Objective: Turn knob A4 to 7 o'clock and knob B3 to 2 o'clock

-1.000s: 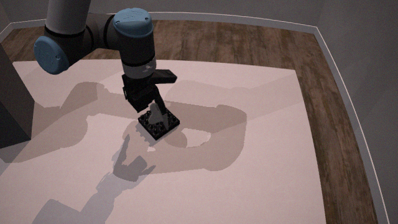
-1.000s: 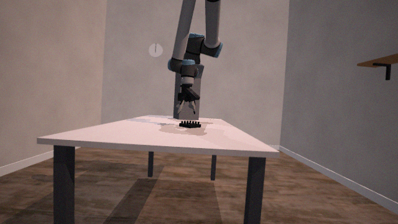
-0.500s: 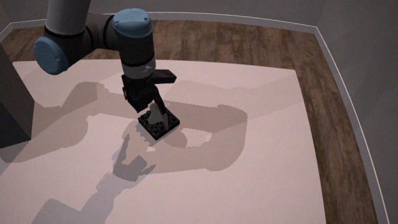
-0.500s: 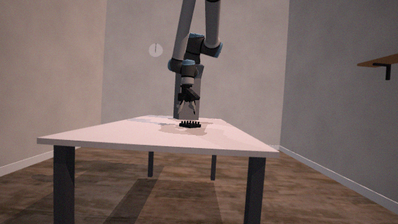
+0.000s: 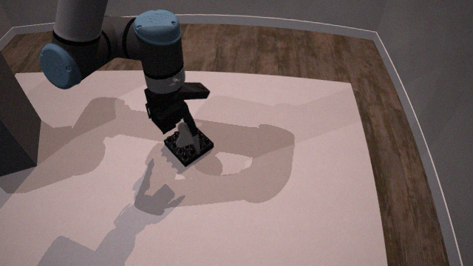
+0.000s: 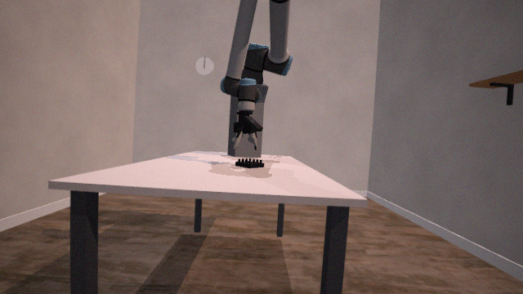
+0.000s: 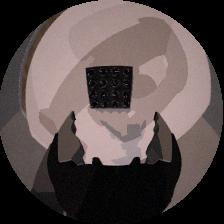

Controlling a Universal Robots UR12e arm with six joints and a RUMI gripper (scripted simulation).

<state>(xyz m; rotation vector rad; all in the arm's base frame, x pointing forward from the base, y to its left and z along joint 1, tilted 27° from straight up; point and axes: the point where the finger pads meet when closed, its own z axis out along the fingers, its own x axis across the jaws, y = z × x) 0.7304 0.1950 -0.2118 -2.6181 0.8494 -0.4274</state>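
Knob box (image 5: 208, 145) (image 6: 249, 165) (image 7: 109, 86): dark, four by four short knobs, on the pale surface (image 5: 295, 222) (image 6: 184, 180) (image 7: 50, 65), below the tool (image 5: 179, 132) (image 6: 245, 148) (image 7: 115, 111). Tool fingers stood wide apart, clamped on nothing. Judged rigid, perhaps light enough to skid; best grip: one knob's opposite sides, centred, twisted gently without brushing neighbours.

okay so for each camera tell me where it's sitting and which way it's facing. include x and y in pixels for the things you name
Top: high above the table (image 5: 314, 222) (image 6: 184, 188), looking down at a slant on the knob box (image 5: 185, 161) (image 6: 250, 165) (image 7: 109, 87); shows the wrist joints and open gripper (image 5: 181, 129) (image 6: 246, 148) (image 7: 115, 111).
Exterior: beyond one table end, looking along it toward the arm's pedestal (image 5: 18, 122) (image 6: 247, 140); shows most of the arm.
Wrist: on the arm's end, looking past both fingers at the box.
Top and exterior share box, gripper and pedestal.
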